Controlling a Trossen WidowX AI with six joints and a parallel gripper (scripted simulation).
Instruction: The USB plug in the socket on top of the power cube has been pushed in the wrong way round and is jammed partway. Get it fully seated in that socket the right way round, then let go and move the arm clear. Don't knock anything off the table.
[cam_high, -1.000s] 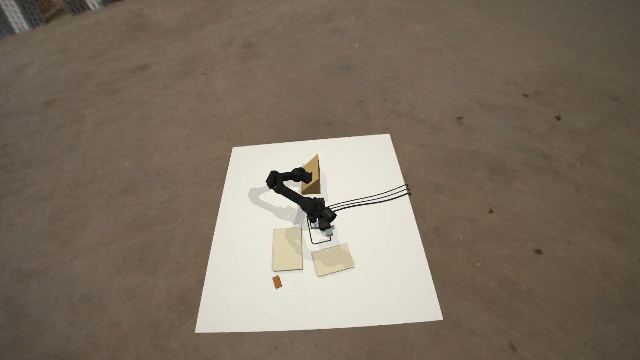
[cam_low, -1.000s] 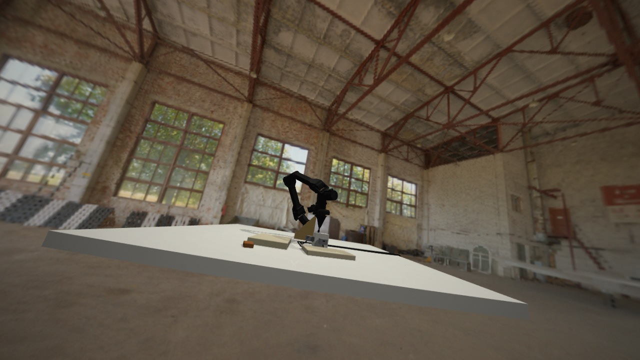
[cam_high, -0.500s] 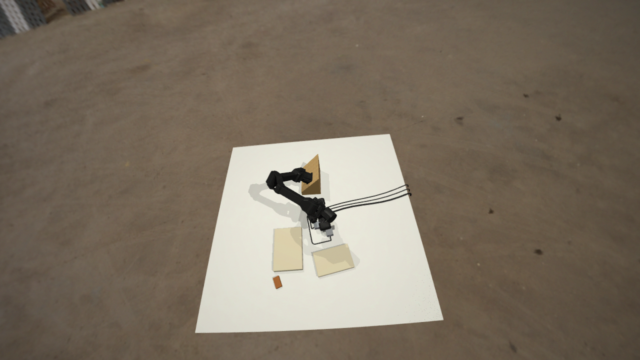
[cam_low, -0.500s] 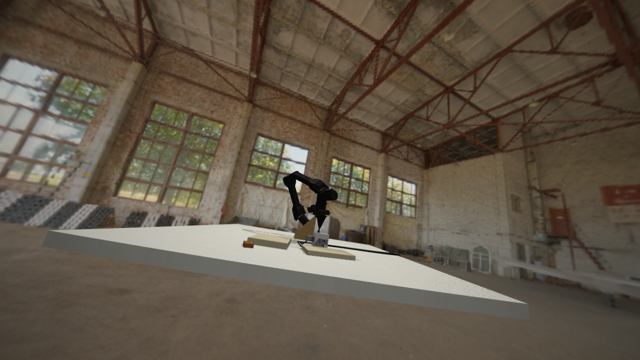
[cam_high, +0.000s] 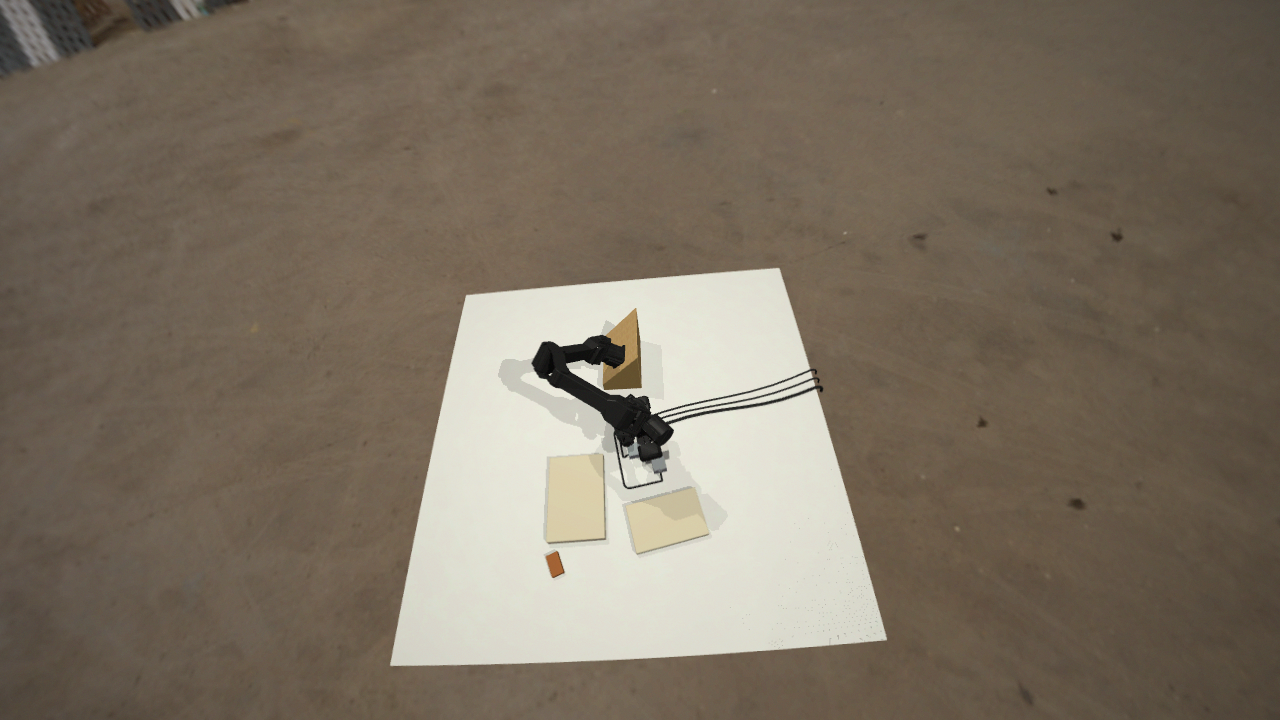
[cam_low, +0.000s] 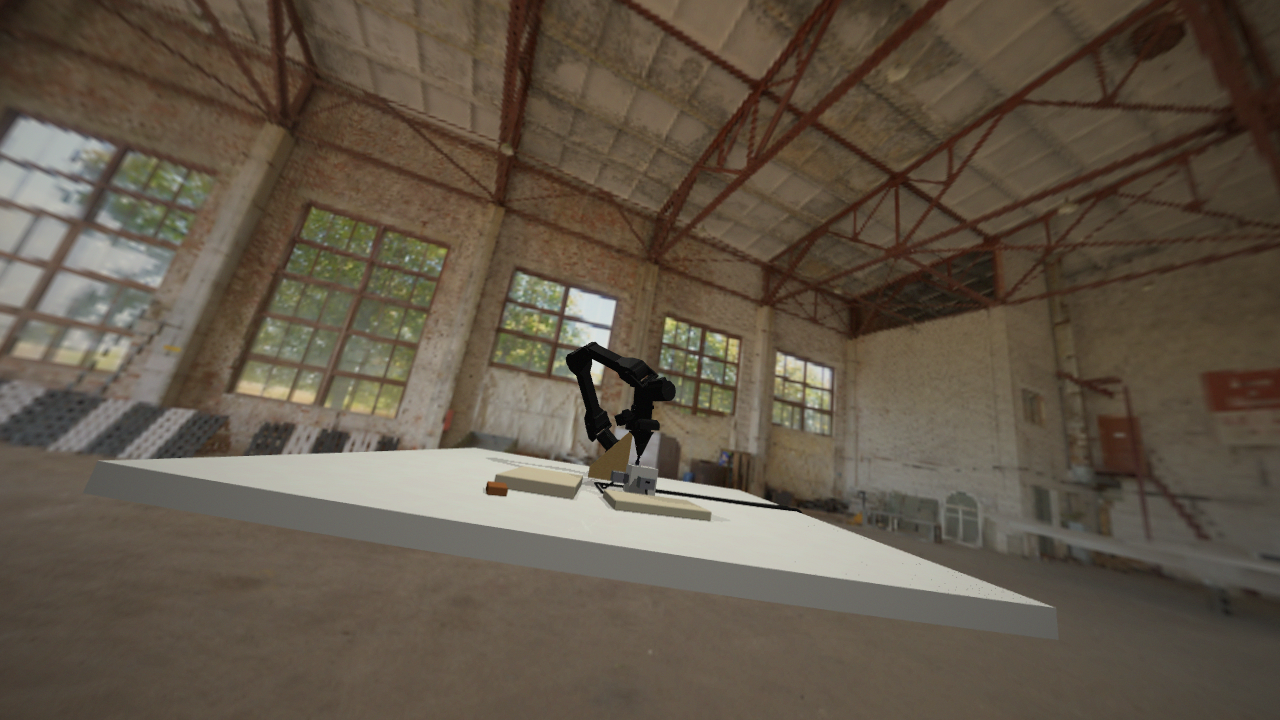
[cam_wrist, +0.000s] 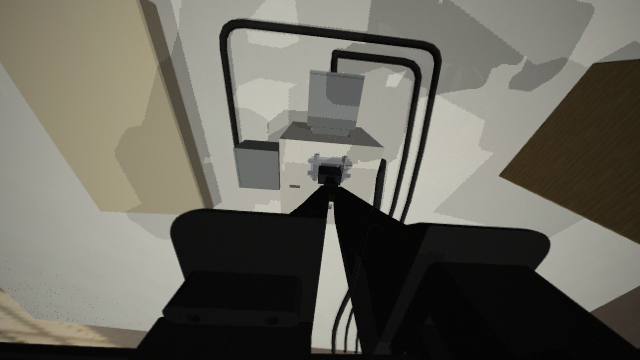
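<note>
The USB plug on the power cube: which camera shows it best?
The wrist view: it looks straight down on the dark USB plug, pinched at the gripper tips over the pale power cube. From the top view the arm covers it. In the exterior view it is too small to make out.

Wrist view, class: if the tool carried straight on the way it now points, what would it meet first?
The tool points down, shut on the USB plug. Pushing on would drive the plug into the socket on the power cube; the cube's top looks like the first thing met, though depth is hard to judge.
</note>
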